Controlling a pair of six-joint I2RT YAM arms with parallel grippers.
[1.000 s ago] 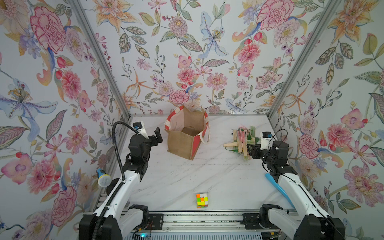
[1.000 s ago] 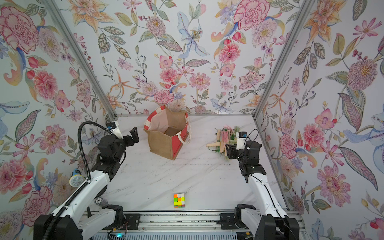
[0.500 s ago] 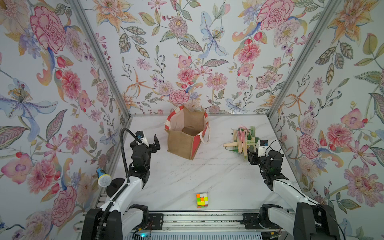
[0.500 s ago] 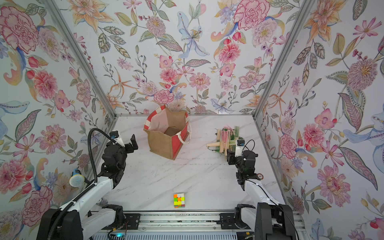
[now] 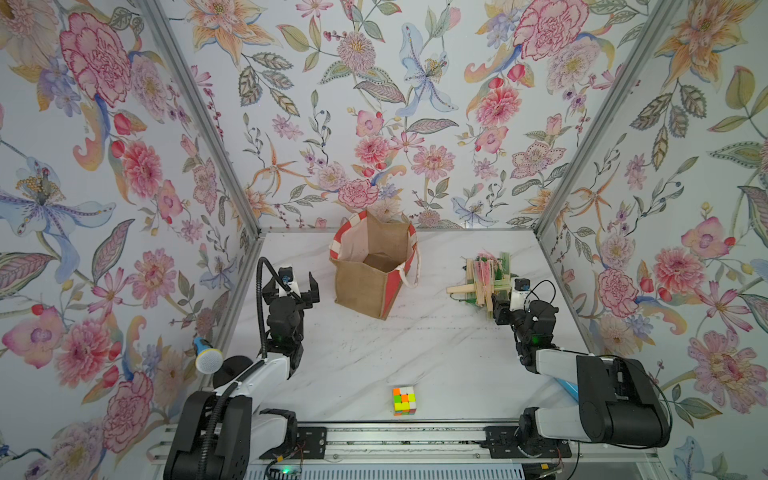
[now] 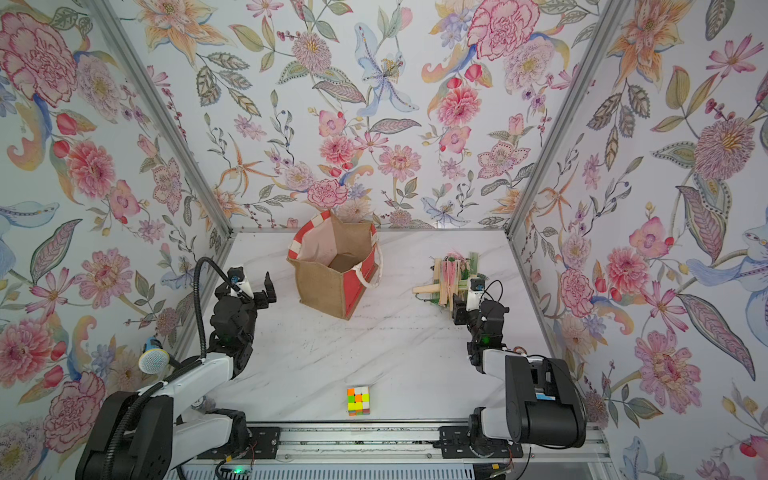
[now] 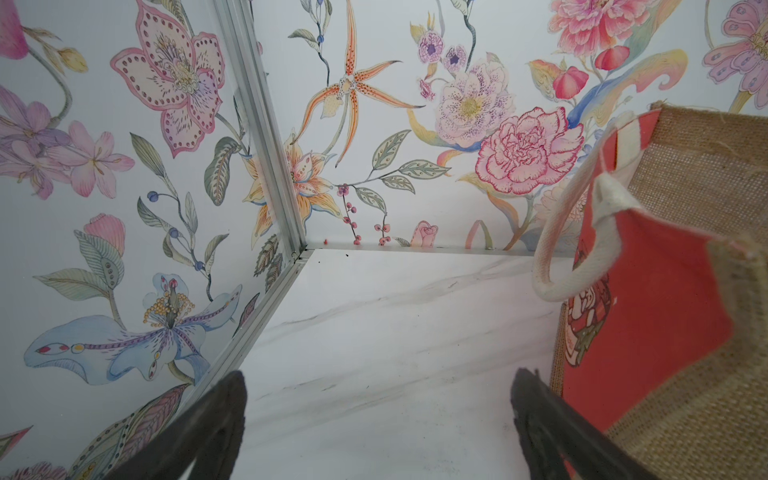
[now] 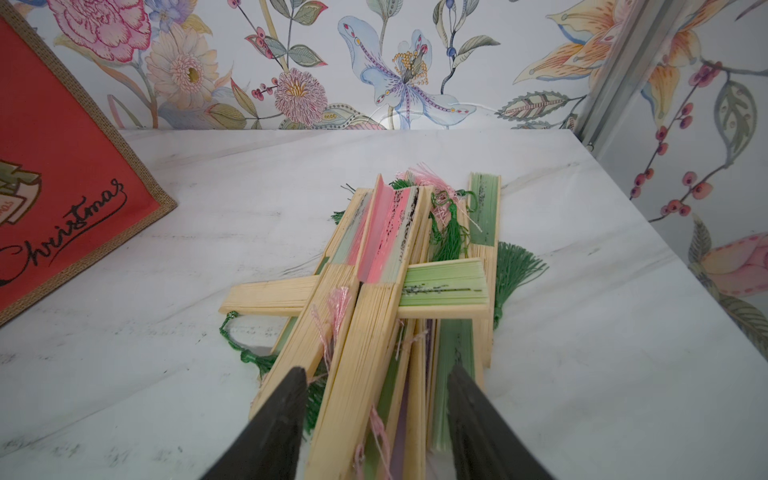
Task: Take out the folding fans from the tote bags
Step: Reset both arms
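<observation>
The tote bag (image 5: 365,286) (image 6: 328,286) stands open at the back middle of the table. It is brown jute with red panels, and no fans show inside it. The folding fans (image 5: 484,278) (image 6: 451,276) lie in a crossed pile at the back right, bamboo with green and pink pleats and tassels. My right gripper (image 5: 498,309) (image 8: 377,369) is open just in front of the pile. Its fingers straddle the near ends of the fans (image 8: 382,291) without closing on them. My left gripper (image 5: 293,284) (image 7: 380,374) is wide open and empty, left of the bag (image 7: 648,311).
A colour cube (image 5: 404,400) sits near the front edge at the middle. A blue-handled microphone (image 5: 206,357) hangs by the left wall. A light-blue tube (image 5: 567,388) lies under the right arm. Floral walls close in three sides.
Both arms have folded back toward the front rail. The right gripper has drawn slightly back to the pile's near end. The bag and the fans have not moved.
</observation>
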